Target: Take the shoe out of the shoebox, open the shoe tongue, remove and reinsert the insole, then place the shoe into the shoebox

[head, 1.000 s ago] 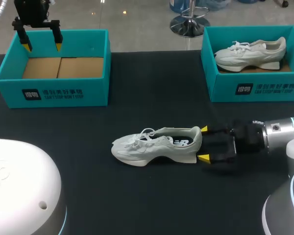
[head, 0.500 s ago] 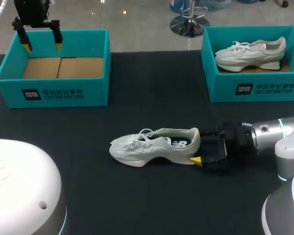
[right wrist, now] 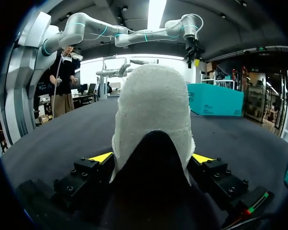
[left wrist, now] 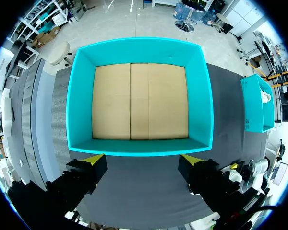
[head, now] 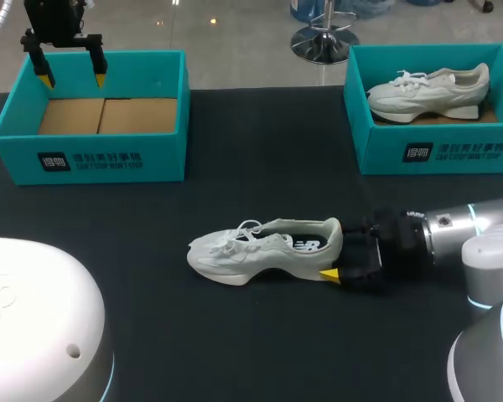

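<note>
White shoe (head: 264,249) lies on its sole mid-table (head: 260,343), toe toward the left, outside both boxes. Right gripper (right wrist: 151,158) sits low at the heel, fingers spread wide, one yellow tip pressed to each side of the heel; grip closed on the shoe. Left gripper (left wrist: 142,159) hangs above the near wall of the left shoebox (left wrist: 139,146), fingers apart, holding nothing; only the brown cardboard floor shows inside. Right shoebox (head: 436,155) at the far right of the table holds a second white shoe (head: 427,92).
</note>
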`<state>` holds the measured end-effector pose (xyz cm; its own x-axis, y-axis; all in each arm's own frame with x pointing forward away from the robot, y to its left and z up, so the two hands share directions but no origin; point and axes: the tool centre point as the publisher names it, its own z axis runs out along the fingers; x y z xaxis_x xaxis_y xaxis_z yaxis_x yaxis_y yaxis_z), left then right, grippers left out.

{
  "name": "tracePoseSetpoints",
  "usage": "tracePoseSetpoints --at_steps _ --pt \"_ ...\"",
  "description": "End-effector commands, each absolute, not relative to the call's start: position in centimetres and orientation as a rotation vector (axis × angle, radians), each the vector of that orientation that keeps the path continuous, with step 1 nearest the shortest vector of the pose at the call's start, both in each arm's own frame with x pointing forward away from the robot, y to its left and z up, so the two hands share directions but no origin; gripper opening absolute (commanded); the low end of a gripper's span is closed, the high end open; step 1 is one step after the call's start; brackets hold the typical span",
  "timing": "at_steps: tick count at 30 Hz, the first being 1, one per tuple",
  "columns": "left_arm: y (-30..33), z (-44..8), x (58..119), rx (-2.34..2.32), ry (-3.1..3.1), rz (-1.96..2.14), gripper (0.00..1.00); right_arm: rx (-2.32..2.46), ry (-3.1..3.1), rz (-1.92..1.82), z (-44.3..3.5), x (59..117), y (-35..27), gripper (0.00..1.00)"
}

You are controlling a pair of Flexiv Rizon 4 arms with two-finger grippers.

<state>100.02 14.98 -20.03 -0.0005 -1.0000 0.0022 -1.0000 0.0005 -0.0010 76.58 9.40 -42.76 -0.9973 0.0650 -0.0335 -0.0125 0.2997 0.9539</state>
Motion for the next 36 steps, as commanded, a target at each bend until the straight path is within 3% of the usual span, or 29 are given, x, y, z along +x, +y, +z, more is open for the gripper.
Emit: tracePoseSetpoints --at_steps 1,6,7,8,9,32,36 --pt "15.0 -20.0 100.0 2.221 -2.221 0.002 1.00 0.049 2.486 1.825 -43.2 77.1 9.9 1.00" --pt "15.0 -20.0 100.0 2.221 -2.221 0.002 1.00 0.055 2.479 1.830 -43.5 77.0 9.9 1.00" --pt "15.0 -20.0 100.0 2.221 -2.221 0.002 1.00 0.055 2.477 1.831 -43.5 77.0 9.9 0.48" --pt "15.0 -20.0 100.0 2.221 -2.221 0.002 1.00 0.054 2.474 1.832 -43.5 77.0 9.9 0.15" --pt "15.0 -20.0 100.0 2.221 -2.221 0.002 1.00 0.053 2.471 1.834 -43.6 76.9 10.0 0.00" --pt "15.0 -20.0 100.0 2.221 -2.221 0.002 1.00 0.082 2.482 1.819 -43.7 76.8 10.2 0.00" --pt "12.6 -20.7 98.2 2.266 -2.179 -0.008 1.00 0.082 2.482 1.819 -43.7 76.8 10.2 0.00"
